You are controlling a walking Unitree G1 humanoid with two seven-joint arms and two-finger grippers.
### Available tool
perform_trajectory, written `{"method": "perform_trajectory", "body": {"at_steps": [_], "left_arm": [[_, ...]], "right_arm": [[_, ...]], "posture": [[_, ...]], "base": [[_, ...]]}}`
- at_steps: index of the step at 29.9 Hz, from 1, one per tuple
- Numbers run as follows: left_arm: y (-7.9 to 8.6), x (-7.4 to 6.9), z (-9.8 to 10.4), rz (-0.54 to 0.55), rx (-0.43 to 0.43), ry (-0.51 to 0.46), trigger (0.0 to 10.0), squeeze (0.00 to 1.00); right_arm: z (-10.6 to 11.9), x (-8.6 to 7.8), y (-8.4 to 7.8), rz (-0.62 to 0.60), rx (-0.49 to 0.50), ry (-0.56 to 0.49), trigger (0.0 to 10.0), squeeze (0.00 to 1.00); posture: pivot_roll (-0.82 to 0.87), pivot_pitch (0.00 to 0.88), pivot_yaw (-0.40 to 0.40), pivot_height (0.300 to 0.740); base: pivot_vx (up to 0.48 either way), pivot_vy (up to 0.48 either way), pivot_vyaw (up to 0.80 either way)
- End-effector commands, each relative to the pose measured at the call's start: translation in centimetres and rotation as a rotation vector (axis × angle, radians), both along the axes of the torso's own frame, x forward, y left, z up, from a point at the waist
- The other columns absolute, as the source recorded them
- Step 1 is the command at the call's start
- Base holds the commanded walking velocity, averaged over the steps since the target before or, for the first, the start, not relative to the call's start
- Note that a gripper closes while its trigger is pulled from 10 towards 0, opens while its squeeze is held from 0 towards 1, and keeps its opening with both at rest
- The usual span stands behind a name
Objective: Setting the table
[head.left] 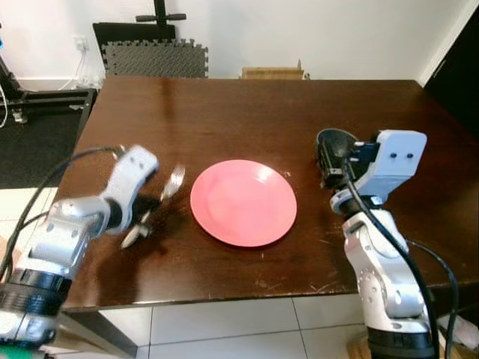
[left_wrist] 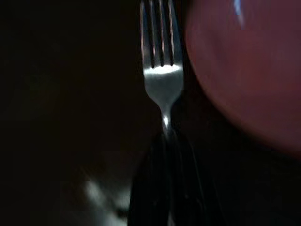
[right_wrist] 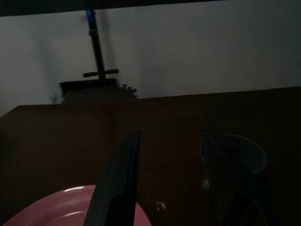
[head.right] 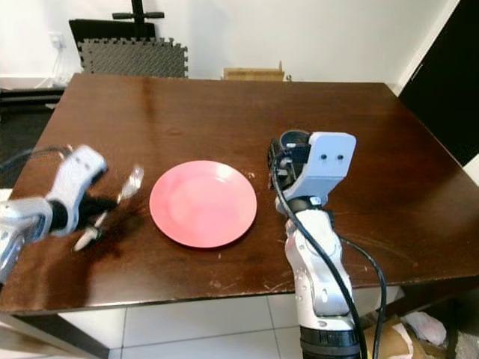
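A pink plate (head.left: 243,202) lies on the dark wooden table (head.left: 224,112). Just left of it my left gripper (head.left: 146,215) is shut on the handle of a silver fork (head.left: 172,182). The fork is held low over the table, with its tines pointing away from me beside the plate's rim (left_wrist: 235,70). Right of the plate stands a dark cup (head.left: 333,146). My right gripper (right_wrist: 170,136) is open, higher than the cup (right_wrist: 244,155). One finger (right_wrist: 221,179) overlaps the cup's near rim in my wrist view, and I cannot tell whether it touches.
Grey foam mat tiles (head.left: 153,58) lean on the wall beyond the table's far edge, next to a wooden piece (head.left: 271,72). A black mat (head.left: 37,134) covers the floor on the left. Pale floor tiles (head.left: 224,329) lie below the front edge.
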State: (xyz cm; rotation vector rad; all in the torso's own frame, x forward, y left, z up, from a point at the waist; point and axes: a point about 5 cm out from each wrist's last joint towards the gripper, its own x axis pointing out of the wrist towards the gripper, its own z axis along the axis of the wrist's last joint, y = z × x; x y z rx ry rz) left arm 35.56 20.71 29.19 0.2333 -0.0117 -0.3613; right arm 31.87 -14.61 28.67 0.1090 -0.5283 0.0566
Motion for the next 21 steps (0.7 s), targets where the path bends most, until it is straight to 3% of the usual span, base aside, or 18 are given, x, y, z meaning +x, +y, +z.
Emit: {"method": "perform_trajectory", "body": {"at_steps": [1, 2, 5, 7, 13, 21], "left_arm": [[0.6, -0.7, 1.4, 0.064, -0.105, -0.1, 10.0, 0.0], [0.6, -1.7, 1.9, 0.118, -0.178, -0.198, 10.0, 0.0], [0.0, -2.6, 1.5, 0.105, -0.168, -0.224, 10.0, 0.0], [-0.8, -3.4, 0.9, 0.038, -0.21, -0.214, 10.0, 0.0], [-2.1, -4.5, -0.2, 0.086, -0.293, -0.218, 10.0, 0.0], [-4.6, -5.5, -1.9, 0.105, -0.302, -0.209, 10.0, 0.0]], "right_arm": [[-0.5, -0.4, 0.1, -0.001, 0.011, 0.012, 10.0, 0.0], [-0.6, -0.5, 0.4, -0.004, 0.014, 0.012, 10.0, 0.0], [-0.6, -0.6, 0.3, -0.012, 0.014, 0.009, 10.0, 0.0], [-0.6, -0.6, 0.2, -0.02, 0.007, 0.004, 10.0, 0.0], [-0.7, -0.3, -0.2, -0.034, 0.024, 0.015, 10.0, 0.0], [-1.9, 0.0, -0.1, -0.032, 0.076, 0.063, 10.0, 0.0]], "posture": [[0.14, 0.217, -0.007, 0.74], [0.14, 0.211, -0.012, 0.74], [0.13, 0.201, -0.02, 0.74], [0.14, 0.192, -0.028, 0.74], [0.13, 0.171, -0.046, 0.74], [0.13, 0.147, -0.055, 0.74]], "base": [[0.0, 0.0, 0.0], [0.0, 0.0, 0.0], [0.0, 0.0, 0.0], [0.0, 0.0, 0.0], [0.0, 0.0, 0.0], [0.0, 0.0, 0.0]]}}
